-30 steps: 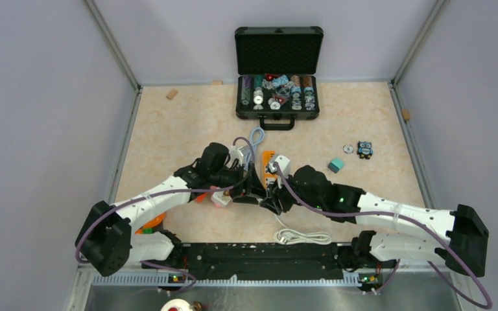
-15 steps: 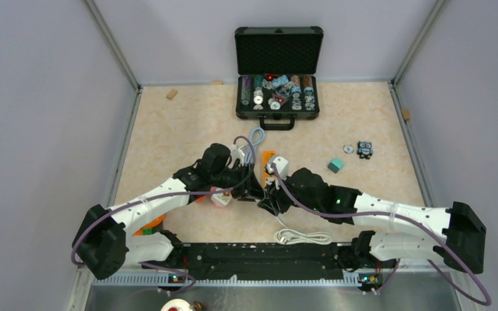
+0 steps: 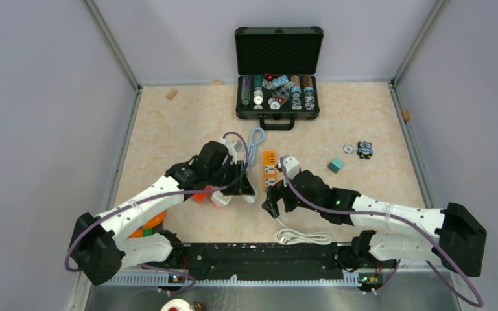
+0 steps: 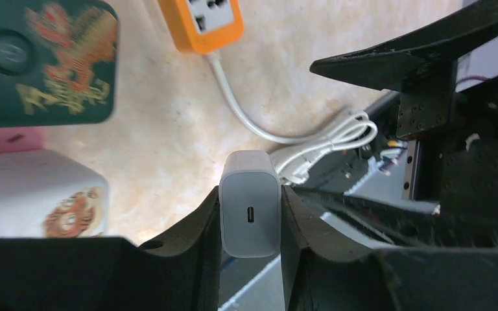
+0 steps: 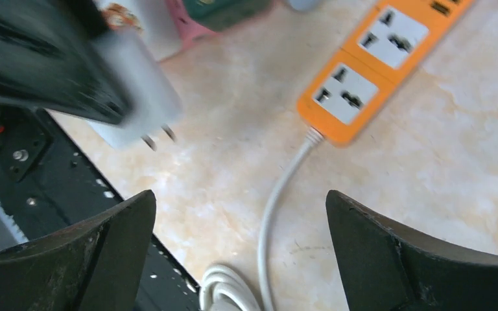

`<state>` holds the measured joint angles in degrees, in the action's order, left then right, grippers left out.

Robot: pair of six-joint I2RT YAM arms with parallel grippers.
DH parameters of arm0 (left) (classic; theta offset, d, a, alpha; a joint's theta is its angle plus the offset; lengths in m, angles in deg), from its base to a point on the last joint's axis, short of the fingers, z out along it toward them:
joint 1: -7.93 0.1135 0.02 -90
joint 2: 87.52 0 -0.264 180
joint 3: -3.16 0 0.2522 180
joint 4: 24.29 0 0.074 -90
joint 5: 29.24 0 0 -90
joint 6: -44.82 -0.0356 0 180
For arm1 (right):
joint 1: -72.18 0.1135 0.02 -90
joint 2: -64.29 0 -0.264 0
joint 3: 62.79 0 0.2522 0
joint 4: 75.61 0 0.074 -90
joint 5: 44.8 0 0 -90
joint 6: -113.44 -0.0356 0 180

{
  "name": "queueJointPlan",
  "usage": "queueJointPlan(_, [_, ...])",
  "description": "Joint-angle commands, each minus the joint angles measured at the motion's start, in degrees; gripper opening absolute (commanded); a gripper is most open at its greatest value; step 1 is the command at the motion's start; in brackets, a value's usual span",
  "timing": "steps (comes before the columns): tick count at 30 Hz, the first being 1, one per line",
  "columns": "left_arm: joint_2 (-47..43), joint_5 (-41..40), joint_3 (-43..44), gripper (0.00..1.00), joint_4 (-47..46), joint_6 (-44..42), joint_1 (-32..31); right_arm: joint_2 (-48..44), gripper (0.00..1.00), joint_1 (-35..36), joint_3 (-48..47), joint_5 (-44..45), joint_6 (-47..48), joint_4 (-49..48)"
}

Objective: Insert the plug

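Observation:
A white plug (image 4: pixel 249 214) with a small port in its rear face sits clamped between the fingers of my left gripper (image 4: pixel 249 201), which is shut on it. In the right wrist view the plug (image 5: pixel 136 97) hangs above the table with its two prongs pointing down and to the right. The orange power strip (image 3: pixel 269 170) lies flat just right of my left gripper (image 3: pixel 246 188), its sockets (image 5: pixel 347 94) facing up. My right gripper (image 3: pixel 273 206) hovers near the strip's cable end. Its jaws (image 5: pixel 240 197) stand wide open with nothing between them.
The strip's white cable lies coiled (image 3: pixel 301 236) by the arm bases. A green tin (image 4: pixel 45 65) and white and pink boxes (image 3: pixel 220 197) sit under the left arm. An open black case (image 3: pixel 277 97) stands at the back. A teal cube (image 3: pixel 336 165) lies at right.
My left gripper closed on the plug and drew slightly left with it. My right gripper let go, opened wide and sank a little.

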<state>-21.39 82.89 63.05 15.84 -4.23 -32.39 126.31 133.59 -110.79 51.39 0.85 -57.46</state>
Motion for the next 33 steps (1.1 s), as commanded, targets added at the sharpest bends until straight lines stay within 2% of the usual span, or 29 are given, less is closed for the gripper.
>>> queueJointPlan(1, [-2.38, -10.44, 4.82, 0.0, 4.99, -5.92, -0.03, -2.68, 0.99, -4.26, 3.19, -1.13, -5.33, -0.29])
queueJointPlan(5, [-2.37, -15.05, 6.44, 0.0, 6.37, -8.34, -0.03, -5.28, 0.99, -11.69, 6.98, -5.88, -10.0, -0.38])
queueJointPlan(12, [-0.63, -19.53, 9.78, 0.0, 8.03, -10.76, -0.03, -11.88, 0.99, -24.66, 14.77, -19.75, -17.51, -4.01])
queueJointPlan(25, [7.55, -21.56, 16.05, 0.0, 4.53, -13.43, -0.03, -17.93, 0.99, -26.08, 14.91, -8.1, -17.4, 10.82])
queueJointPlan(33, [13.37, -20.0, 19.87, 0.0, 0.8, -13.06, -0.03, -21.05, 0.99, -26.08, 11.09, 0.05, -13.92, 18.13])
